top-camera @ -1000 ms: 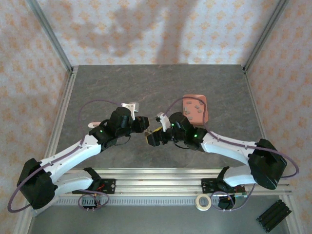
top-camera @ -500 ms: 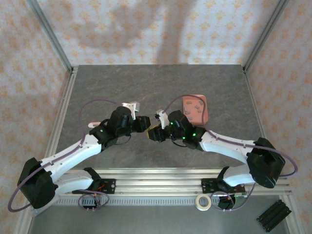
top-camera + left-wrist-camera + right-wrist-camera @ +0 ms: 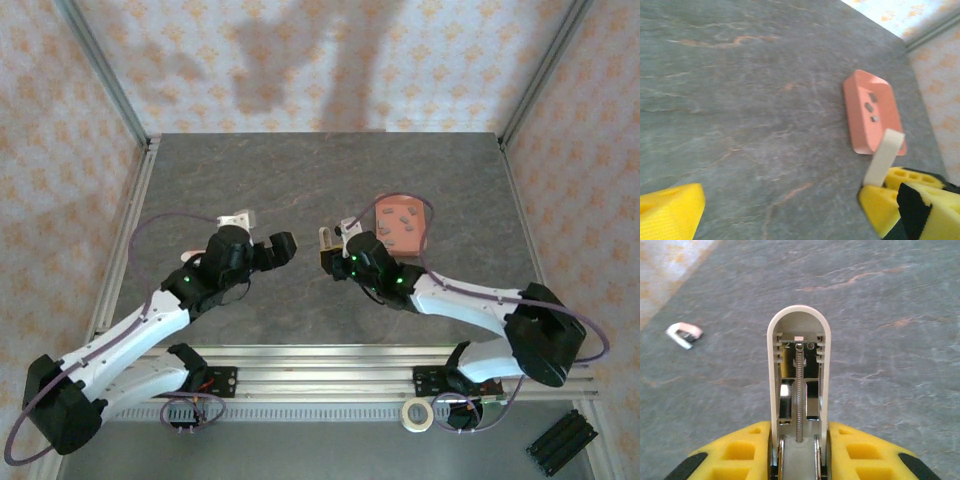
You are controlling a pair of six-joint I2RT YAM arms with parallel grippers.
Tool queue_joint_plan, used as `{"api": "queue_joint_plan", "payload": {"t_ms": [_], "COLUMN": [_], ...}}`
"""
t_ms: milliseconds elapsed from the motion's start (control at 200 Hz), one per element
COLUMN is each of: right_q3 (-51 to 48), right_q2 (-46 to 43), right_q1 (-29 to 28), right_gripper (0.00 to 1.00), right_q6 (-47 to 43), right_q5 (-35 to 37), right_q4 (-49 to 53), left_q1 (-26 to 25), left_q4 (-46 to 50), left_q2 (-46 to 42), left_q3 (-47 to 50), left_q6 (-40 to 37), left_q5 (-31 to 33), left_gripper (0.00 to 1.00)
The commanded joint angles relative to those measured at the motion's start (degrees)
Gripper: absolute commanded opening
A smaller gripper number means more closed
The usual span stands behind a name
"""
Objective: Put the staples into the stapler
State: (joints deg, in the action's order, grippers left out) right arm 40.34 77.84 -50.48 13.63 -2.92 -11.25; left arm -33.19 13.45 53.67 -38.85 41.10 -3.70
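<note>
My right gripper (image 3: 799,456) (image 3: 332,256) is shut on the stapler (image 3: 799,365) (image 3: 326,240), a pale pink mini stapler. It stands opened between the yellow fingers, its silver channel and spring showing. The stapler's pale lid (image 3: 884,157) shows edge-on in the left wrist view, just in front of the tray. Several small grey staples (image 3: 398,218) (image 3: 871,107) lie in the salmon-pink tray (image 3: 423,228) (image 3: 882,132), just right of the right gripper. My left gripper (image 3: 278,247) (image 3: 780,220) is open and holds nothing, a short way left of the stapler.
A small pale pink and silver piece (image 3: 684,335) lies on the grey table to the left of the stapler. A tape roll (image 3: 417,413) and a black block (image 3: 560,445) sit beyond the near rail. Metal frame posts (image 3: 130,215) edge the table.
The two grippers, close together near the table's middle before, have parted. The left arm drew back to the left. The right gripper moved away from the bases with the stapler.
</note>
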Motion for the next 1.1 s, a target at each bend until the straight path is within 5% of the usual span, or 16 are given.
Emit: {"api": "queue_joint_plan", "payload": {"t_ms": [0, 636, 871, 1096], "right_q3": [0.2, 7.6, 11.4, 11.1], "right_q2": [4.7, 27.9, 30.5, 30.3], "right_q1": [-0.3, -0.3, -0.3, -0.3], "right_gripper": [0.27, 0.28, 0.32, 0.36], "right_q6": [-0.4, 0.4, 4.8, 8.6], "right_q5": [7.1, 12.5, 23.9, 26.3], "right_q4": [-5.7, -18.0, -9.8, -5.7], "left_q1": [1.0, 3.7, 3.7, 3.7], "left_q4": [5.9, 6.2, 6.2, 6.8], "left_q2": [-1.8, -2.5, -2.5, -2.2], "left_q3": [1.2, 4.0, 4.0, 4.3], "left_q6": [0.7, 2.6, 2.6, 2.9], "left_q5": [5.2, 7.1, 8.3, 7.5], "left_gripper": [1.0, 1.0, 1.0, 1.0]}}
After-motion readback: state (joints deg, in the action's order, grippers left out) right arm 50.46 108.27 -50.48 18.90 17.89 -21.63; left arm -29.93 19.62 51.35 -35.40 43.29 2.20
